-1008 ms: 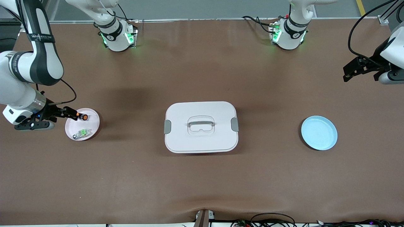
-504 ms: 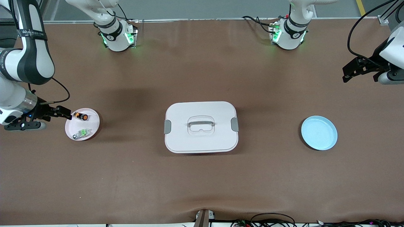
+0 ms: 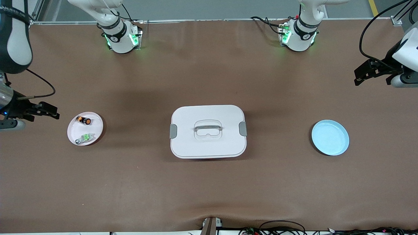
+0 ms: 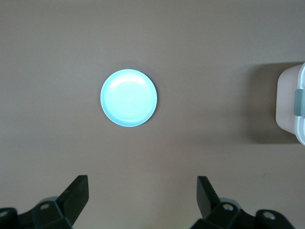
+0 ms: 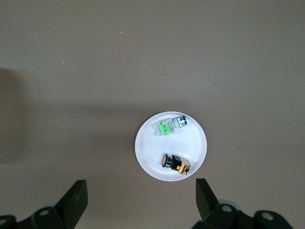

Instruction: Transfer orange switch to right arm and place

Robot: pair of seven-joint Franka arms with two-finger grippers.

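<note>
- The orange switch [image 3: 83, 120] lies on its side in the white plate [image 3: 95, 132] at the right arm's end of the worktop [image 3: 209, 189], with the green-and-grey switch [image 3: 84, 138] in the same plate, nearer the front camera and clear of it.
- The right gripper [image 3: 49, 112] hangs over bare worktop just beside that plate, jaws spread wide, holding nothing.
- The left gripper [image 3: 363, 74] waits over its own end of the worktop, jaws wide and empty, the blue plate [image 3: 329, 137] below it.
- The white lidded box [image 3: 208, 131] sits mid-worktop between the plates.
- My read: the switch is tiny, light and rigid, its round cap likely to roll or slip. Better to pinch the short dark body across its flat sides.
</note>
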